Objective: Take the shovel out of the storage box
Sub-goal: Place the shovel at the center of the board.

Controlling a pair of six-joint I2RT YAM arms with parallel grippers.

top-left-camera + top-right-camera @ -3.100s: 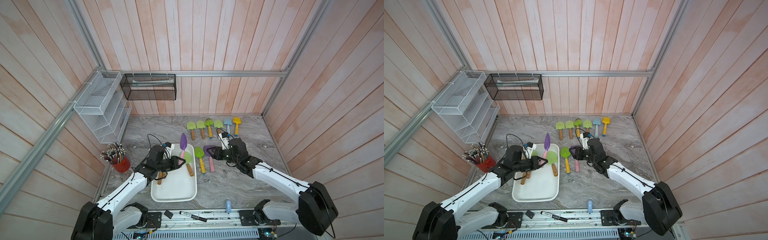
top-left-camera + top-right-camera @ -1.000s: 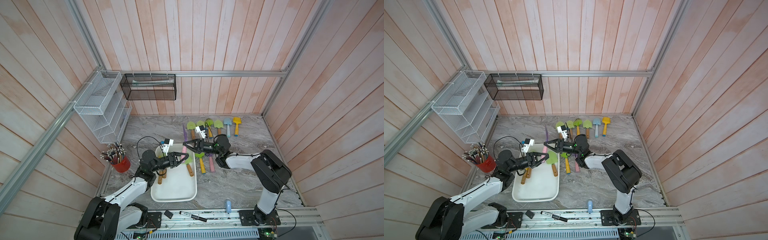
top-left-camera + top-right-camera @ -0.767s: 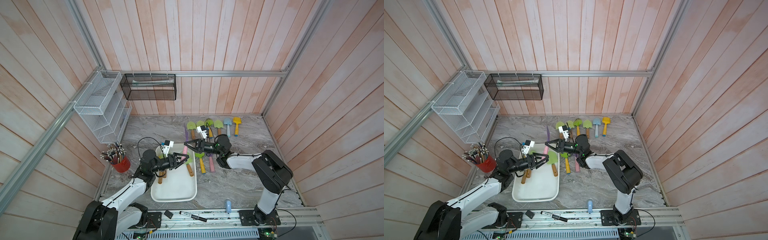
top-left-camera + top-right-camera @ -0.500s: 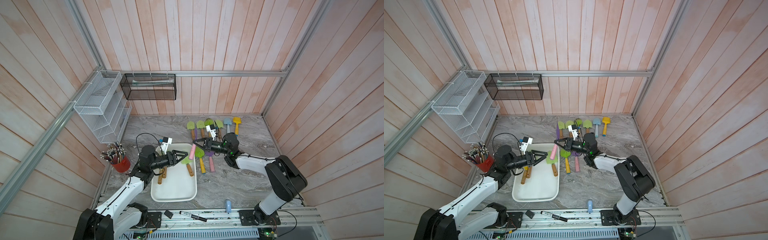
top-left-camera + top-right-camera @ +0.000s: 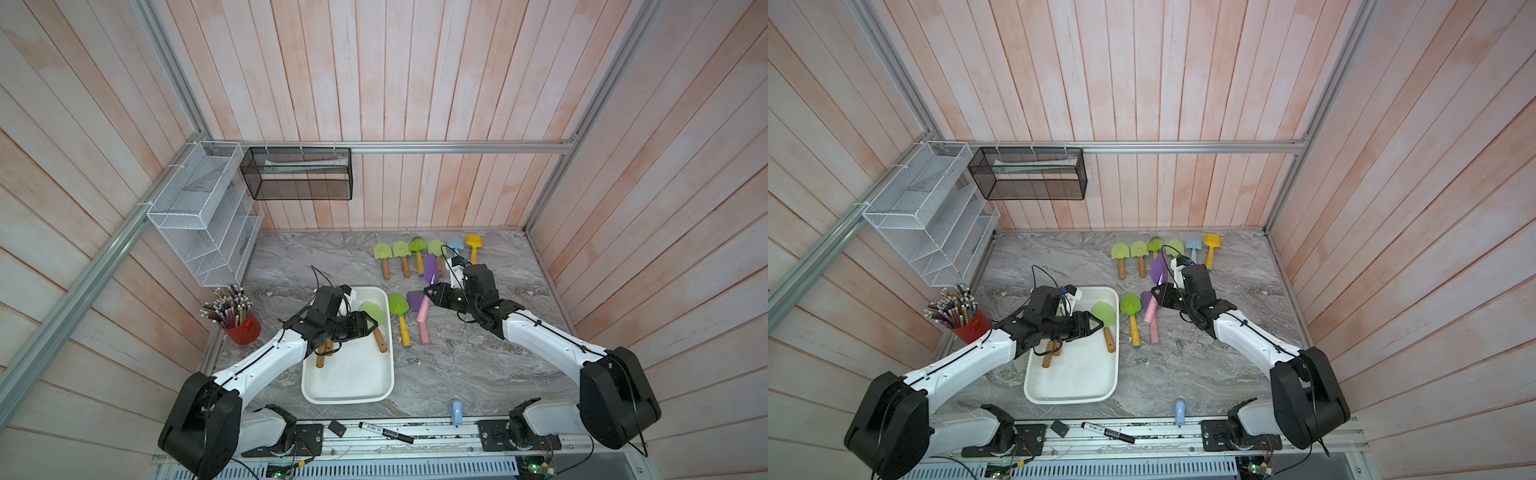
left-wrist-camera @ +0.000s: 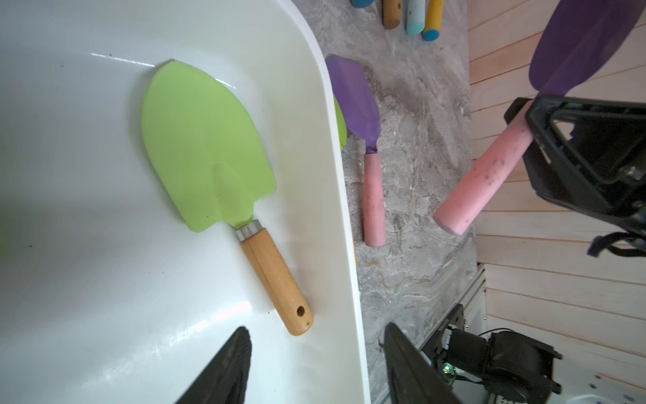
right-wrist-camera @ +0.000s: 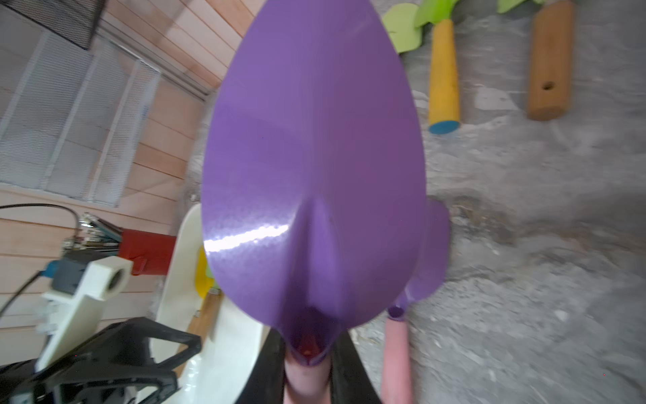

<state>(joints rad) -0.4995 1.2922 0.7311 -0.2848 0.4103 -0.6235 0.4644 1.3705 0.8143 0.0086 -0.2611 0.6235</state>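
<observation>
Where marble table meets front rail, storage box sits: shallow white tub, rounded corners, glossy floor. Shovel out of it, airborne right of box above table: purple pointed blade up, pink handle angled down. Right gripper clamped on handle just below blade. Left gripper spread, empty, over box beside green shovel lying inside. Wooden handles poke from under left arm; blades hidden. Second purple shovel on table partly behind it. Right wrist view: blade fills frame, handle mostly cut off.
</observation>
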